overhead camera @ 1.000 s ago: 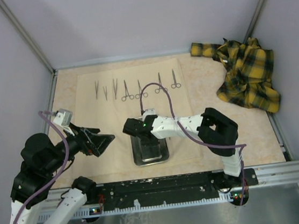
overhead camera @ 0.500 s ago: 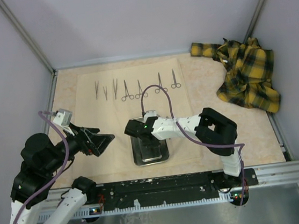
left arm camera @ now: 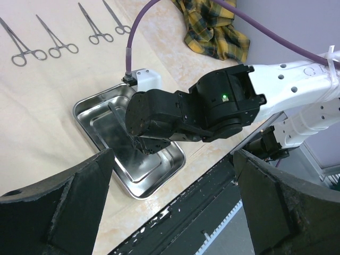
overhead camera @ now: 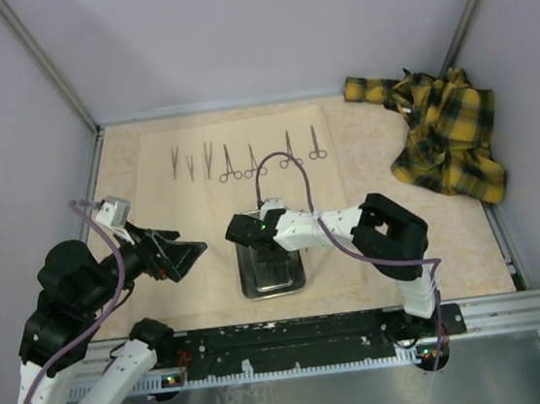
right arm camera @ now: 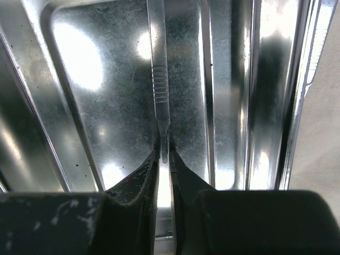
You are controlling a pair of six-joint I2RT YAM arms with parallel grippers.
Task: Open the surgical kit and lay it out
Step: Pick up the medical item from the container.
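From above, the beige cloth wrap (overhead camera: 203, 210) lies spread flat on the surface, with seven thin instruments (overhead camera: 229, 163) in one row along its far part. Three are plain and four ring-handled, each with its long axis running near to far. One shiny rectangular steel tray (overhead camera: 298, 275) sits on the wrap's near edge, under the right end effector (overhead camera: 255, 246). The left end effector (overhead camera: 191, 262) hovers just left of the tray. One yellow plaid cloth (overhead camera: 443, 134) is bunched far right.

The left wrist view shows its own fingers (left arm camera: 79, 196) spread wide, holding nothing.

The right wrist view shows dark fingers (right arm camera: 135, 186) nearly together, pinching the near end of one slim ribbed instrument (right arm camera: 158, 79) — it lies on the tray floor, pointing straight away.
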